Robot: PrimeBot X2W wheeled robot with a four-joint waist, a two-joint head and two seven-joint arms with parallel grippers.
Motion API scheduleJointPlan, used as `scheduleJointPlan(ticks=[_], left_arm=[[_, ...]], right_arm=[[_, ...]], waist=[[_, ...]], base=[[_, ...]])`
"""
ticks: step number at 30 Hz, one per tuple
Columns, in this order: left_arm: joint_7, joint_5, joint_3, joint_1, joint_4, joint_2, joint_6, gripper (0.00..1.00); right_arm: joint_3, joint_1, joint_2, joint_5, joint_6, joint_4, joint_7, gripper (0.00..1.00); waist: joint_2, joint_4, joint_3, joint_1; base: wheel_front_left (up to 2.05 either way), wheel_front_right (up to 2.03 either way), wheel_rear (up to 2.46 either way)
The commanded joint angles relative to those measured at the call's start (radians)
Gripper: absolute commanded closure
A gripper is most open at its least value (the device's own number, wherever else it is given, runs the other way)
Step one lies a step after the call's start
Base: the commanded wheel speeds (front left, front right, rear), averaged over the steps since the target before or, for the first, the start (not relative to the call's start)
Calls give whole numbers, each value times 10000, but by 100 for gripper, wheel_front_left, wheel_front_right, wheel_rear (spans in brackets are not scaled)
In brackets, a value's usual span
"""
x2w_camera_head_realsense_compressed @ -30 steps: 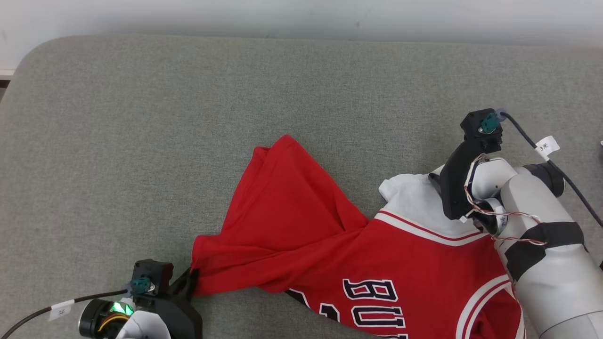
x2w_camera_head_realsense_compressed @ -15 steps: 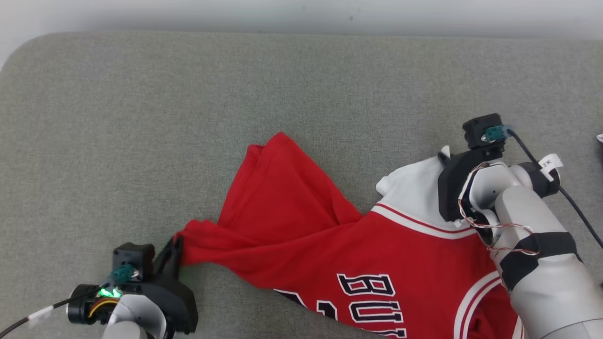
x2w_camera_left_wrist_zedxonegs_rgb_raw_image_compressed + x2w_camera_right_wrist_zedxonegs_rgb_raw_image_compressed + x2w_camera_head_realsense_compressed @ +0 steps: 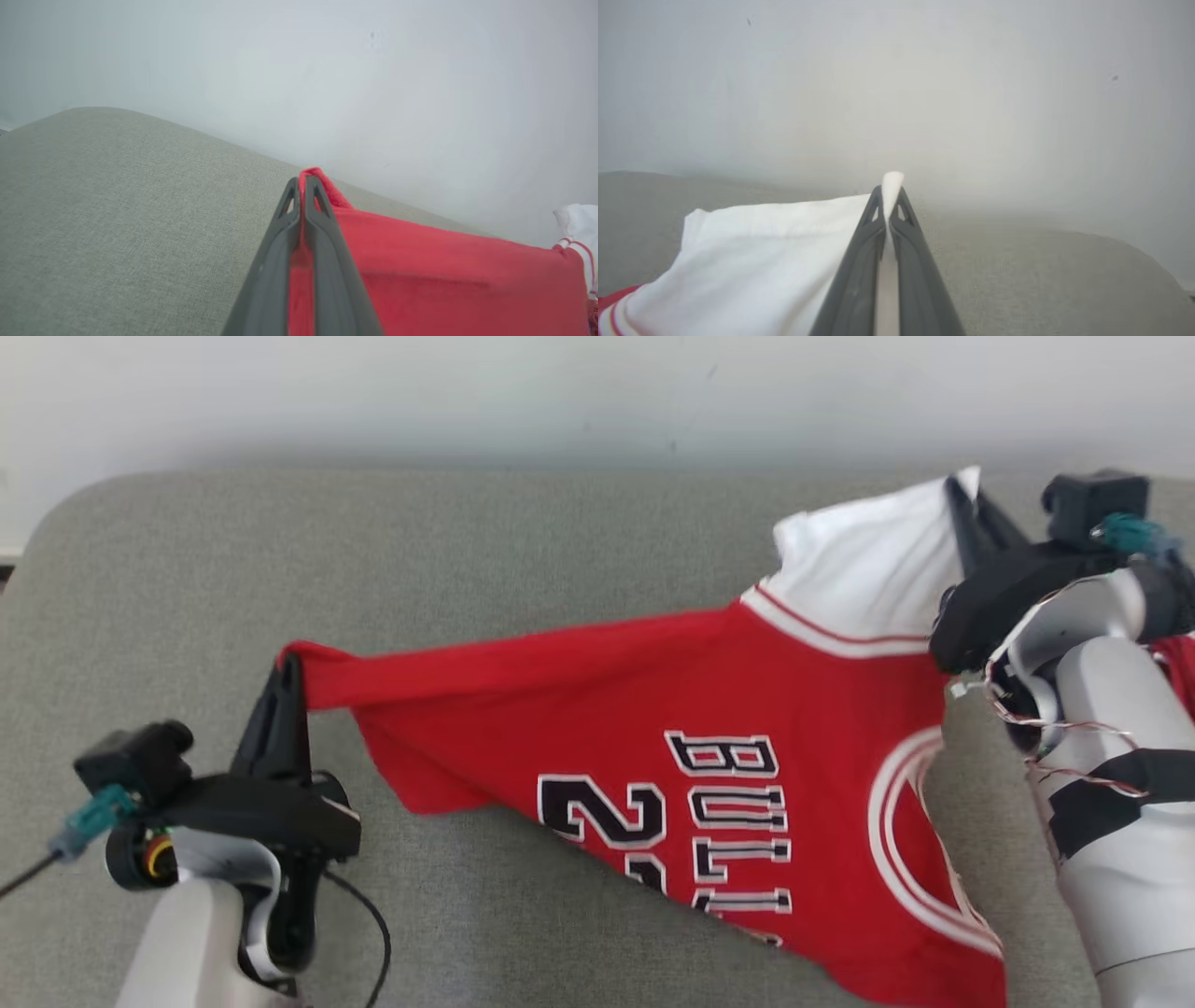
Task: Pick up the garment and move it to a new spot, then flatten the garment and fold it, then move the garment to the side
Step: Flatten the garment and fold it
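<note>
The garment (image 3: 653, 747) is a red basketball jersey with white sleeves and dark lettering, stretched in the air above the grey cushion (image 3: 523, 551). My left gripper (image 3: 291, 665) is shut on its red hem corner at the left; that corner (image 3: 322, 186) pokes out past the closed fingers in the left wrist view. My right gripper (image 3: 962, 490) is shut on the white sleeve edge (image 3: 878, 560) at the upper right, and white cloth (image 3: 775, 247) hangs left of the closed fingers (image 3: 868, 233) in the right wrist view. The jersey's lower part sags toward the cushion.
The grey upholstered surface (image 3: 140, 569) has a rounded far-left corner and runs back to a pale wall (image 3: 467, 392). A black cable (image 3: 364, 924) loops below my left wrist. Bare cushion lies to the left and behind the jersey.
Both grippers have risen and spread apart with the jersey, lifting it off the cushion and pulling it taut. The head view has also shifted, showing more wall.
</note>
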Motion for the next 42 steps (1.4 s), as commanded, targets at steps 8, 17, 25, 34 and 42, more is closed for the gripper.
scheduleJointPlan(ticks=[8,17,25,34,42], left_arm=[[744,-902,457,-1260,-607,117,5,100],[1686,-1796,602,-2890,-1000,-21,99,100],[2105,-2006,492,-3880,-1181,-20,243,100],[2451,-2059,360,-4299,-1369,25,338,100],[2543,-2163,337,-4551,-1135,-12,392,100]], right_arm=[[-435,-339,-301,-196,-23,-1504,-1082,100],[-447,-834,-698,-122,-23,-3122,-1599,100],[-768,-1157,-904,-480,-23,-3962,-1611,100],[-1106,-1142,-1107,-551,-23,-4722,-1492,100],[-532,-1609,-1269,-210,-23,-4404,-1248,100]], waist=[[-4,-442,-1091,-1],[-4,-910,-1648,-1],[-4,-1283,-1738,-1],[-4,-1516,-1642,-1],[-4,-1622,-1142,-1]], base=[[0,0,0],[0,0,0],[0,0,0],[0,0,0],[0,0,0]])
